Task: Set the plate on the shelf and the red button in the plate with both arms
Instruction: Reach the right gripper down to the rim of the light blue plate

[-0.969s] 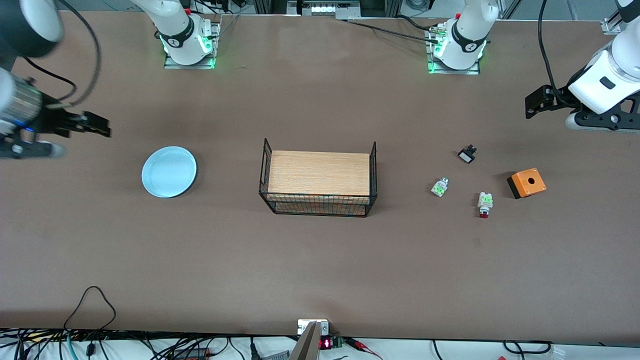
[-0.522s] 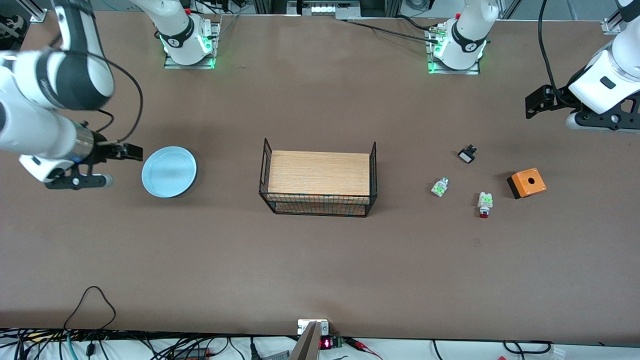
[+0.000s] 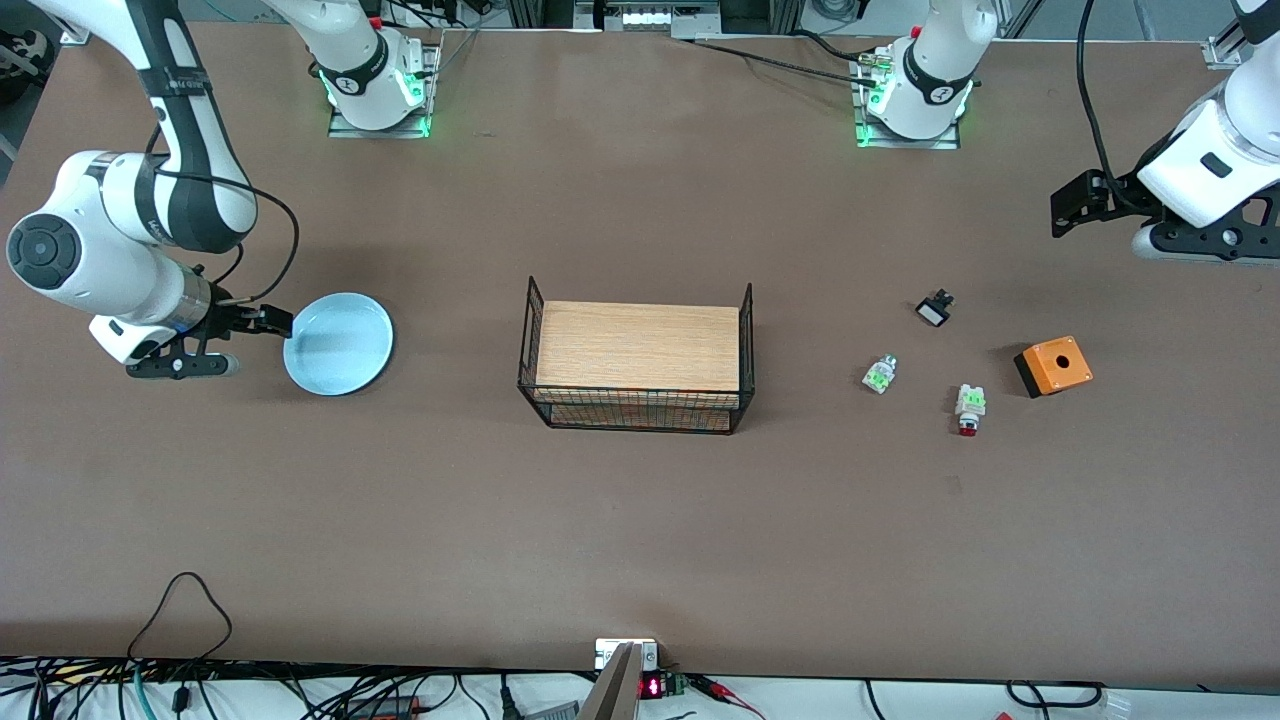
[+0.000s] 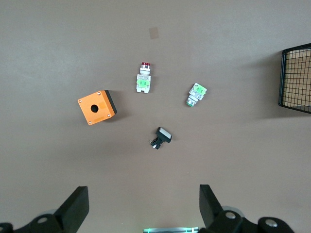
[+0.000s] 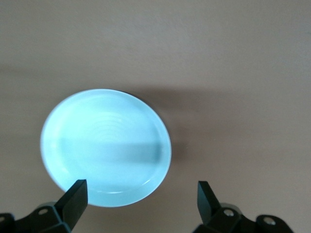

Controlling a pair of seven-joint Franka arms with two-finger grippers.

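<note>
The pale light-blue plate [image 3: 338, 343] lies flat on the table toward the right arm's end and shows left of centre in the right wrist view [image 5: 106, 148]. My right gripper [image 3: 275, 322] is open [image 5: 140, 191] still well above the plate's rim, on the side toward the right arm's end of the table, holding nothing. The red button [image 3: 968, 410], white with green tabs and a red cap, lies on its side toward the left arm's end [image 4: 144, 80]. My left gripper [image 3: 1062, 212] hangs open [image 4: 143, 194] high over bare table, well apart from the button.
A black wire basket [image 3: 640, 412] with a wooden board on top stands mid-table; its corner shows [image 4: 296, 80]. Near the red button lie a white-and-green part [image 3: 879, 374], a small black part [image 3: 934, 308] and an orange box with a hole [image 3: 1053, 366].
The right arm has swung in from the table's end and come down, bringing its open gripper nearer to the plate's rim. The left arm has not moved.
</note>
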